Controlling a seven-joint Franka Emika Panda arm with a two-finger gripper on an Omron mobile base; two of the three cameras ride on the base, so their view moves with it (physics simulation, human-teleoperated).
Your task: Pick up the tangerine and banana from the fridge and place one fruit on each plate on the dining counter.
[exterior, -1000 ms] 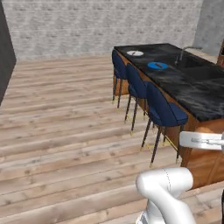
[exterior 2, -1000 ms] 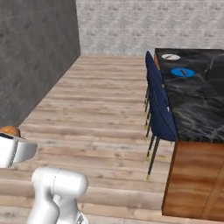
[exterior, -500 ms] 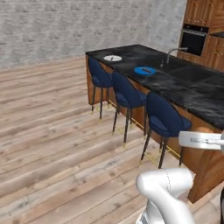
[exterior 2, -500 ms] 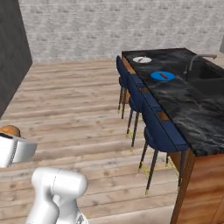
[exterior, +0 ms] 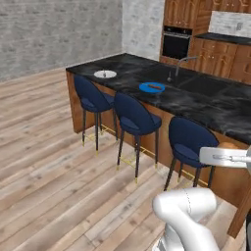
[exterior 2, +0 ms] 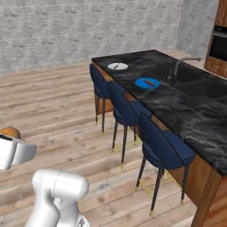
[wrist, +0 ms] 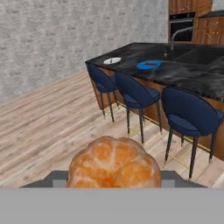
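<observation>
My gripper (wrist: 114,180) is shut on the tangerine (wrist: 114,164), a round orange fruit that bulges between the dark fingertips (wrist: 56,179) close to the hand camera. The same tangerine (exterior 2: 9,132) peeks over the white hand at the left edge of the right base view. Ahead stands the dining counter (exterior: 206,105) with its black marble top. On it lie the blue plate (exterior: 152,87) and, nearer the far end, the white plate (exterior: 105,74). Both plates carry a small reddish streak. The banana and the fridge are out of view.
Three navy stools (exterior: 136,119) line the near side of the island. A sink tap (exterior: 179,66) rises behind the blue plate. Wooden cabinets with an oven (exterior: 176,44) stand at the back right. Open plank floor (exterior: 44,162) spreads to the left.
The whole picture has swung as the base drives: the island now lies broader and nearer, and the cabinets have come into sight. The tangerine stays in the grip.
</observation>
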